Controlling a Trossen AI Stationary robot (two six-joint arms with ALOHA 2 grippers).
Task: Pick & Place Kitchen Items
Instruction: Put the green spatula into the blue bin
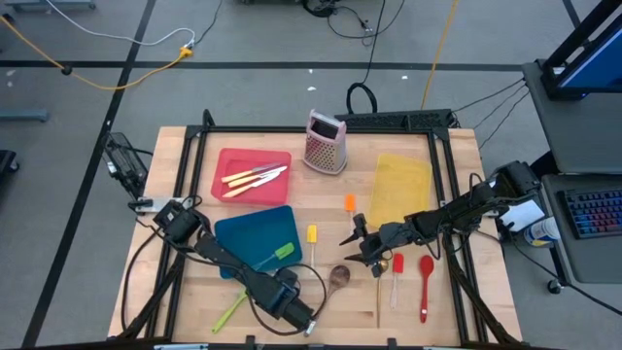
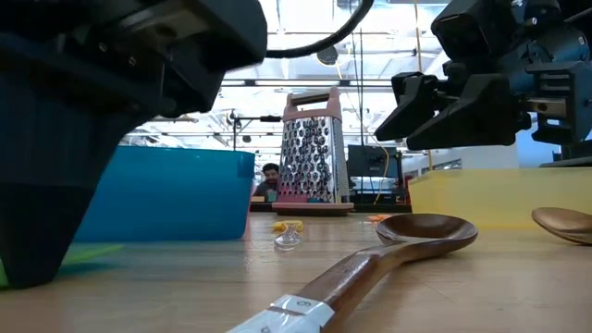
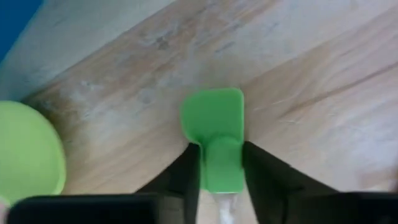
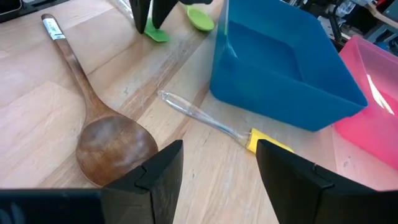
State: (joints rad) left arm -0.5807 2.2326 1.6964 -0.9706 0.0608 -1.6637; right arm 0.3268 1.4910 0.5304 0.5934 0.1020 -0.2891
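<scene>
My left gripper, near the table's front edge, is shut on a small green spatula. This also shows in the right wrist view. A green spoon bowl lies beside it on the wood. My right gripper is open and empty. It hovers above a wooden spoon and a yellow spatula with a clear handle, both lying flat on the table. Cream-handled knives lie in a red tray. My left gripper pinches the green spatula's neck, just behind the blade, between its two fingers. The fingers come from above, pointing down. The blade sticks out below the fingertips, close over the wood; whether it touches the wood I cannot tell.
A blue tray holding a green utensil stands beside the left arm. A yellow tray and a metal grater stand farther back. An orange spatula lies near the middle of the table, and a gold spoon, a red spatula and a red spoon lie at the front right.
</scene>
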